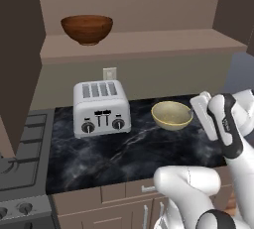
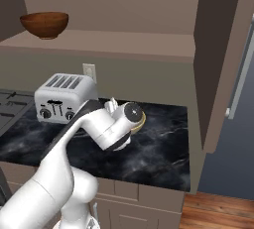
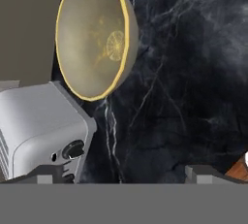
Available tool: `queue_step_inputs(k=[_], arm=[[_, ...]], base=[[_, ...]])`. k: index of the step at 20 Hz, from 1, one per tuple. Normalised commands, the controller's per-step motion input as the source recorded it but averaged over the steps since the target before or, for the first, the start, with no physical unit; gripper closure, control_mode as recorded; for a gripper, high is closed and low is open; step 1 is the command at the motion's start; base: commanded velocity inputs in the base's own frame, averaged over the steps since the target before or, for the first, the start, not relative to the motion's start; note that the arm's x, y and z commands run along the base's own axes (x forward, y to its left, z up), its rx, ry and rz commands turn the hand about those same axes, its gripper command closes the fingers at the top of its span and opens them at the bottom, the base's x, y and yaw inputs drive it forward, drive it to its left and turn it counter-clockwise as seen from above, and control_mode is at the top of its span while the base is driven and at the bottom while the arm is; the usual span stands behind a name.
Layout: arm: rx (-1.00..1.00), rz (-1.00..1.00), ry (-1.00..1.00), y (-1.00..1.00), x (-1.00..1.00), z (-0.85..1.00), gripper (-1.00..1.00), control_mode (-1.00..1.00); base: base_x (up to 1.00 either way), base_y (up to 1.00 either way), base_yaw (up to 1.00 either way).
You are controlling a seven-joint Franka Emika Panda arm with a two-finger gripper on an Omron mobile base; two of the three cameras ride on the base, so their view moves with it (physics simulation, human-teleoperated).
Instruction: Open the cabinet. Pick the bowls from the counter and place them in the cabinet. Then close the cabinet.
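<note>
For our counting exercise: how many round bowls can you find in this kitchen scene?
2. The glossy reddish-brown wooden bowl sits on the brown shelf of the open wall cabinet. The pale cream-yellow bowl stands on the black marble-look counter, right of the silver toaster.

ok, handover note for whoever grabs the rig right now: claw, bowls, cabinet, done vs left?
Claw: open, empty, over the black marble-look counter, facing the pale cream-yellow round bowl.
Glossy reddish-brown wooden bowl: already on the shelf of the brown wall cabinet, doors open.
Cream bowl: on the counter, right of the silver four-slot toaster, not touching it.
Done: cabinet opened, wooden bowl placed.
Left: grasp the cream bowl, put it on the shelf, close the doors.
</note>
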Motion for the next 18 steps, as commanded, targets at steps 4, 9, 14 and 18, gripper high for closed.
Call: queue_step_inputs(k=[4,9,14,18], arm=[[0.0,0.03,0.0,-0.29,0.34,-0.23,-1.0,-1.0],[0.0,0.01,0.03,-0.29,0.24,-0.12,-1.0,-1.0],[0.0,0.0,0.0,-0.19,0.04,-0.01,-1.0,-1.0],[0.0,0.0,0.0,-0.17,0.0,0.0,-1.0,-1.0]], base=[[0.0,0.0,0.0],[0.0,0.0,0.0],[0.0,0.0,0.0],[0.0,0.0,0.0]])
